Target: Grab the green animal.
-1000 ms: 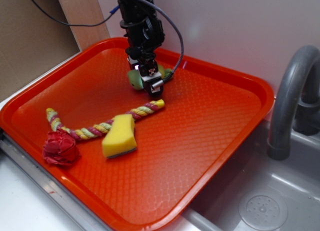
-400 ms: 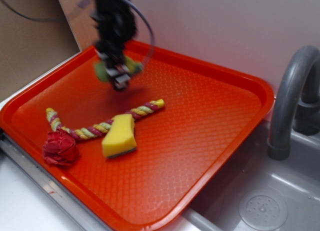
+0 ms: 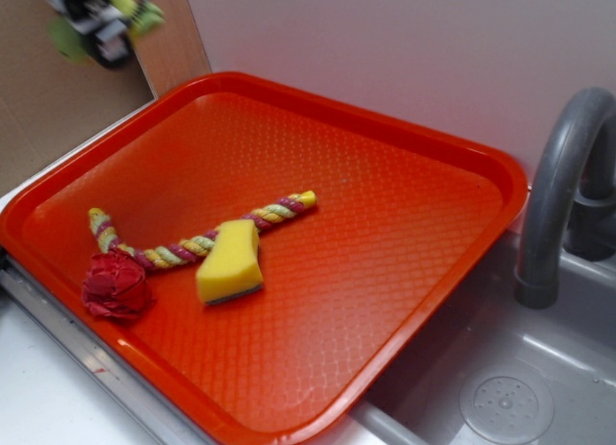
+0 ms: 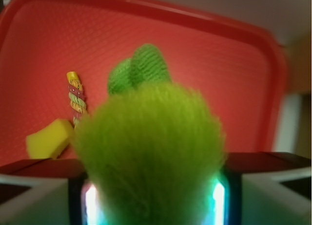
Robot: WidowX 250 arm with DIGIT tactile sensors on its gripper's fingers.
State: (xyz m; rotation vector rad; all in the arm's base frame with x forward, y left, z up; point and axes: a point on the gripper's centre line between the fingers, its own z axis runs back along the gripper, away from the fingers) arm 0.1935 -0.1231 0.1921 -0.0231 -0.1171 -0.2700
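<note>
Green animal (image 4: 148, 152) clamped in gripper (image 3: 96, 26), high above red tray (image 3: 385, 262) w/ sink beside.

gripper (image 3: 96, 26) risen up and left off tray (image 3: 404, 146), green animal (image 3: 140, 16) lifted along

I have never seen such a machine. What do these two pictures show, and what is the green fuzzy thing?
It is a robot arm with a gripper. One picture is taken from beside the sink; there the gripper is high, at the top left, above the red tray. The other comes from a camera on the arm itself, looking down. The green animal, a plush toy, is clamped between the gripper's two sides. On the tray lie a rope toy, a yellow sponge and a red crumpled object.
</note>
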